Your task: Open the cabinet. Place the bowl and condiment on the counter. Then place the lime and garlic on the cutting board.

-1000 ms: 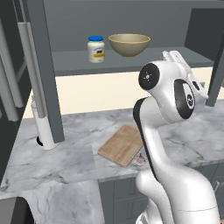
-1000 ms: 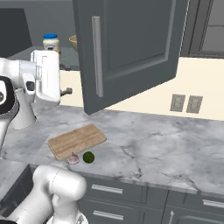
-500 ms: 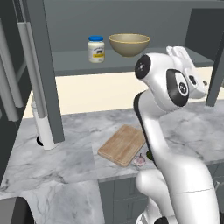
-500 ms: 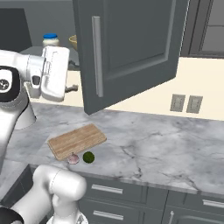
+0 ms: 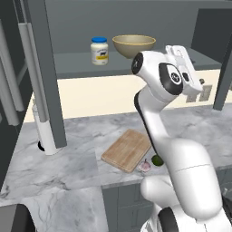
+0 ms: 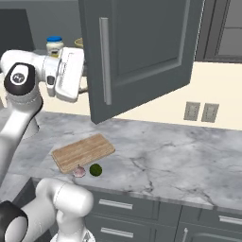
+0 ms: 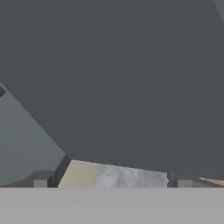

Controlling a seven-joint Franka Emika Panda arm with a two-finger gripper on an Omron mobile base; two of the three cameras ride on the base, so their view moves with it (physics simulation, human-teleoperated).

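Now the gripper (image 7: 112, 183) stands spread wide and holds nothing; its 2 dark finger tips (image 7: 43, 180) rise at the bottom of the hand view, facing a dark grey cabinet panel with a strip of marble below it. Compared with 1 second ago, the white hand has shifted slightly: in the left base view it sat a little lower and further to the right, and it now points up and to the right, just under the shelf edge. In the right base view the hand has moved a little toward an open door, stopping just beside its inner edge.

Beyond the hand, the cabinet (image 6: 142, 56) is open, 2 doors swung out over the counter (image 6: 179, 156), 1 with its silver bar handle (image 6: 105, 61) facing the camera. On the shelf inside, the condiment (image 5: 99, 50) stands upright to the left of the bowl (image 5: 134, 45), near it but apart; neither has shifted.

Down on the marble, the cutting board (image 5: 127, 149) lies flat and bare. Just off its near corner sit the garlic (image 5: 145, 166) and the lime (image 5: 157, 160), close beside each other on the counter, where they were before.
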